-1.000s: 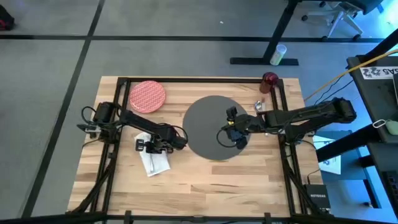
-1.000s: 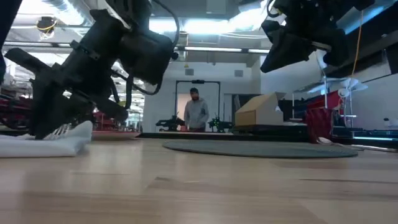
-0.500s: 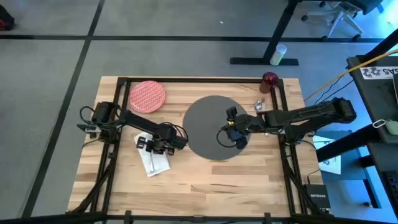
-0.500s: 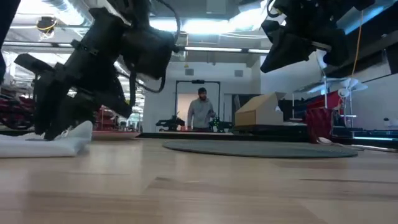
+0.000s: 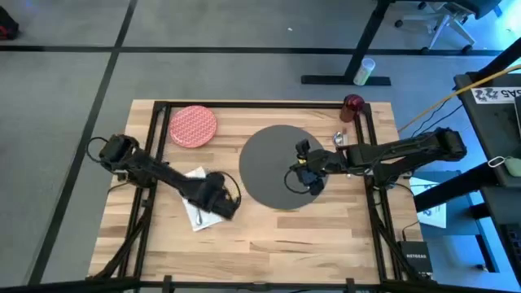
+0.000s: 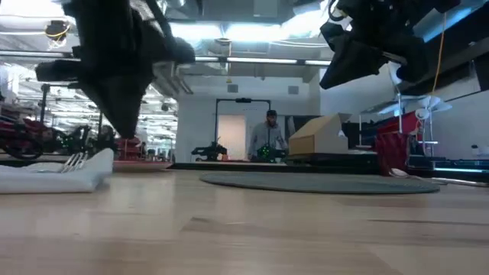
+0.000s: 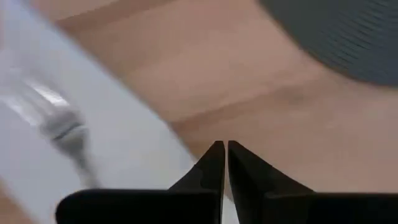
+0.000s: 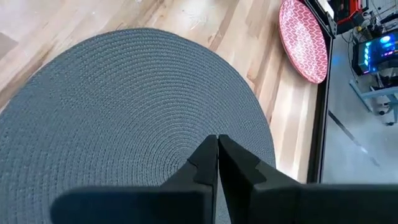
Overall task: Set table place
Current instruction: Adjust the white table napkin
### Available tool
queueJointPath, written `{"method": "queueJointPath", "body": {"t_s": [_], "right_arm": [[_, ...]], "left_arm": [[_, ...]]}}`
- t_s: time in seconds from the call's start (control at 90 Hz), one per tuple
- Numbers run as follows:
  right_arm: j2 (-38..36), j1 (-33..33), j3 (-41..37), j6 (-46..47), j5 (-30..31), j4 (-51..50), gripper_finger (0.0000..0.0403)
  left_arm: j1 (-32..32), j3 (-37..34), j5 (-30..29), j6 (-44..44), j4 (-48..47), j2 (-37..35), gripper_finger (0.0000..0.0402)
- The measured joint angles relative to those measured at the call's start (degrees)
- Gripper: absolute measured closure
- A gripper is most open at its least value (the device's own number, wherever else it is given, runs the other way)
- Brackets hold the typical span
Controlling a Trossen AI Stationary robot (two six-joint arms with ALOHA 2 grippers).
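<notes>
So my left gripper (image 5: 218, 203) is sitting low at the near-right corner of the white napkin (image 5: 198, 213), jaws pressed together with nothing in them. In the wrist view my fingertips (image 7: 214, 163) meet right at the cloth's edge, with bare table (image 5: 269, 236) in front of them.

The napkin lies on the left part of the table, in front of the red plate (image 5: 193, 126) at the far left and to the near-left of the grey mat (image 5: 273, 163) in the middle. It's soft and floppy, so I'd guess it folds or drags if I pinch just one corner. Better bet is probably to take an edge and slide it.

The fork (image 7: 65, 130) lies on top of the napkin. It looks thin, stiff and slick, and it lies flat, so getting a finger under it will be fiddly. I'd go for the handle, across its narrow width. Whether more cutlery is lying there, I can't tell.

My right gripper (image 5: 313, 181) hangs above the mat's right side, also closed and empty. The dark red cup (image 5: 353, 104) is at the far right corner, small and rigid, easy to tip.
</notes>
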Motion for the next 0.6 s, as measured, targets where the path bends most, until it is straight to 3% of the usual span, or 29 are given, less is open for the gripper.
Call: {"method": "queueJointPath", "body": {"t_s": [0.122, 0.267, 0.378, 0.6], "right_arm": [[0.00, -0.02, 0.02, 0.25, -2.83, 1.62, 0.0402], [1.19, 0.01, 0.04, 0.00, -3.45, 8.31, 0.0402], [1.66, 0.03, 0.07, -0.02, -3.46, 10.30, 0.0402], [1.08, 0.05, 0.07, 0.19, -3.38, 10.68, 0.0402]], "left_arm": [[-0.29, 0.00, -1.82, 5.38, 2.36, 0.61, 0.0399], [-1.72, -0.01, -16.02, 13.91, 5.16, 0.50, 0.0401], [-2.44, -0.02, -23.77, 19.24, 5.27, 0.11, 0.0401], [-4.06, -0.02, -27.69, 22.31, 4.06, -0.23, 0.0401]]}}
